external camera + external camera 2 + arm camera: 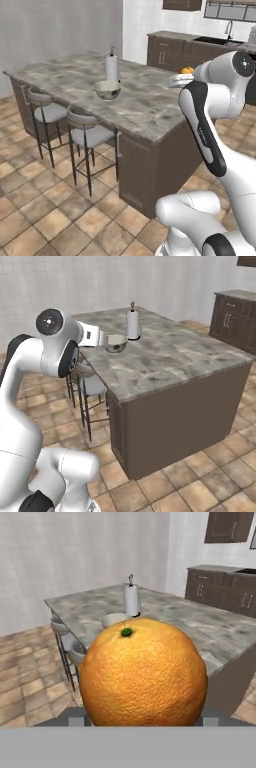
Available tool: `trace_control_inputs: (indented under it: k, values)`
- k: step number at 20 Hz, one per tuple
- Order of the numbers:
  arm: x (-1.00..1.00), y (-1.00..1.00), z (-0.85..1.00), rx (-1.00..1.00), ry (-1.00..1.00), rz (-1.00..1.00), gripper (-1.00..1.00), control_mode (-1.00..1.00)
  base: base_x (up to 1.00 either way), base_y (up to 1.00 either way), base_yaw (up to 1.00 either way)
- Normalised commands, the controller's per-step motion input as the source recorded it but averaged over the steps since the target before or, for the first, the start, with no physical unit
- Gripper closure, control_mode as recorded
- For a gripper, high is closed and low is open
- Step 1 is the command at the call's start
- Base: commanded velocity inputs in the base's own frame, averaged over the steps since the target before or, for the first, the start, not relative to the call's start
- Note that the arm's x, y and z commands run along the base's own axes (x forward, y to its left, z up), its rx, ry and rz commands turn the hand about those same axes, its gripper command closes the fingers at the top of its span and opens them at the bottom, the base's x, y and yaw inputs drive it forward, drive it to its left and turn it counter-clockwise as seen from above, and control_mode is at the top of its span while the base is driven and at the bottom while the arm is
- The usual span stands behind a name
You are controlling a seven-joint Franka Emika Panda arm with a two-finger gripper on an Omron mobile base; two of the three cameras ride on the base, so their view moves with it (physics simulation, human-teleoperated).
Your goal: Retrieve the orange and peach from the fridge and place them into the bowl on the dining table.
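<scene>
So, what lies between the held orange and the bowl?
In the hand view, just bare marble of the dining table lies between the orange and the bowl.

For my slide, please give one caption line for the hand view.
Orange held close between the fingers, with the bowl and paper towel roll waiting on the dining table ahead.

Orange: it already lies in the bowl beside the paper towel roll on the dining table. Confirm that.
Wrong. The orange sits in the pincer, per the hand view; it is not yet in the bowl, which does stand beside the paper towel roll on the dining table.
</scene>
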Motion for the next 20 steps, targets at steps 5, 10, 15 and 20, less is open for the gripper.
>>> trace_control_inputs:
  k: [5,10,15,20]
  values:
    - [0.00,0.00,0.00,0.00,0.00,0.00,1.00,1.00,0.43,1.00,-0.48]
    - [0.00,0.00,0.00,0.00,0.00,0.00,1.00,1.00,0.34,1.00,-0.44]
    - [0.00,0.00,0.00,0.00,0.00,0.00,1.00,1.00,0.24,1.00,-0.40]
    - [0.00,0.00,0.00,0.00,0.00,0.00,1.00,1.00,0.22,1.00,-0.36]
